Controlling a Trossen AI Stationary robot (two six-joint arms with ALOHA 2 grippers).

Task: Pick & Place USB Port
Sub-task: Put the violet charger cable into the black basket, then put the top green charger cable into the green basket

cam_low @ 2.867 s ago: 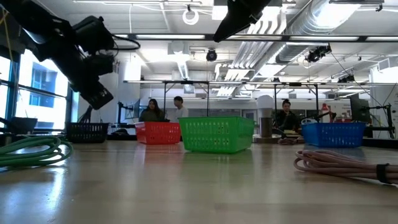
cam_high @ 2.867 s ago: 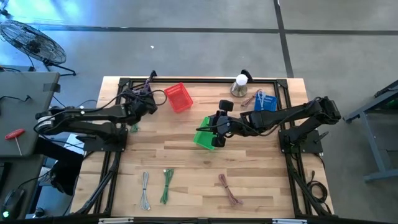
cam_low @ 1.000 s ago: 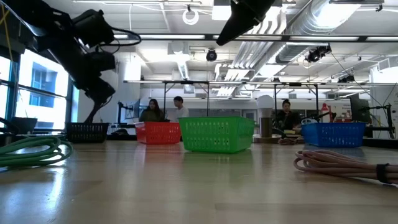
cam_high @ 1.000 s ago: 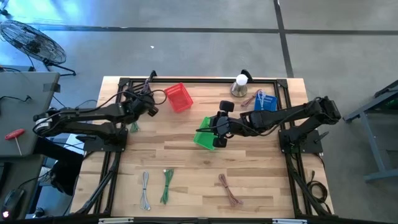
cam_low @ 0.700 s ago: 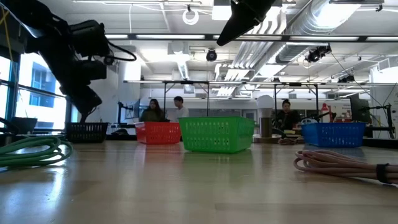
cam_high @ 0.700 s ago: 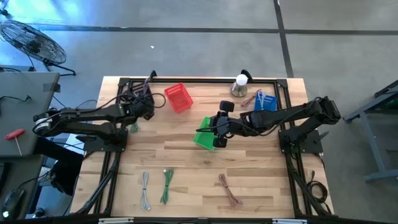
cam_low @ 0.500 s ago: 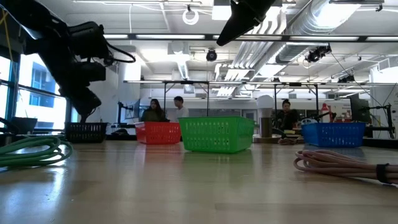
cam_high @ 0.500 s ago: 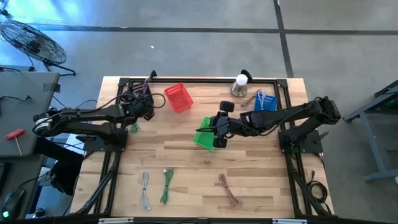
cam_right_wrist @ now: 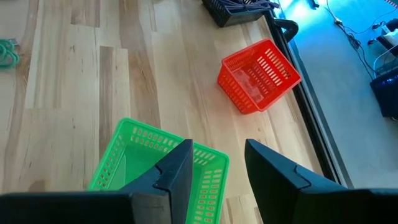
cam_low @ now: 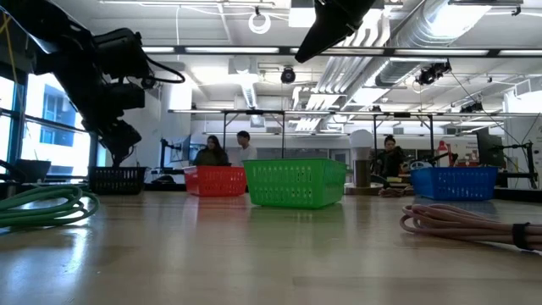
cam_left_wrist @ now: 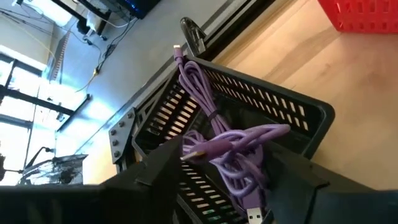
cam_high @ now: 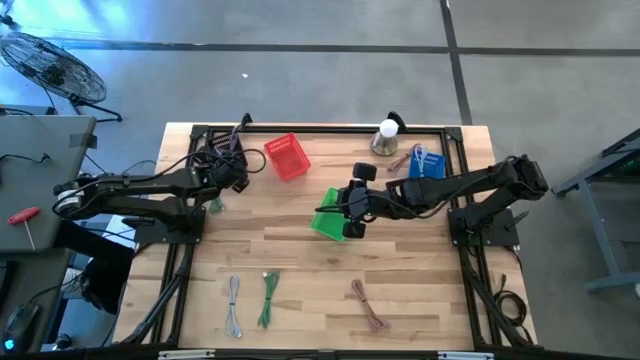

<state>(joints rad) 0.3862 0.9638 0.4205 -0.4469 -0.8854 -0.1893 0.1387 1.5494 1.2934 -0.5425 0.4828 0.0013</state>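
Purple USB cable [cam_left_wrist: 231, 144] lies coiled in the black slatted basket [cam_left_wrist: 292, 109]; left gripper [cam_left_wrist: 217, 177] jaws open above it, right's parted, empty.

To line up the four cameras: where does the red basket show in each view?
High view: red basket at the table's far side, left of centre.
Low view: far back, just left of the green basket.
Left wrist view: a corner only, at the frame's edge.
Right wrist view: beyond the green basket.
Shared landmark: the green basket; not in the left wrist view.
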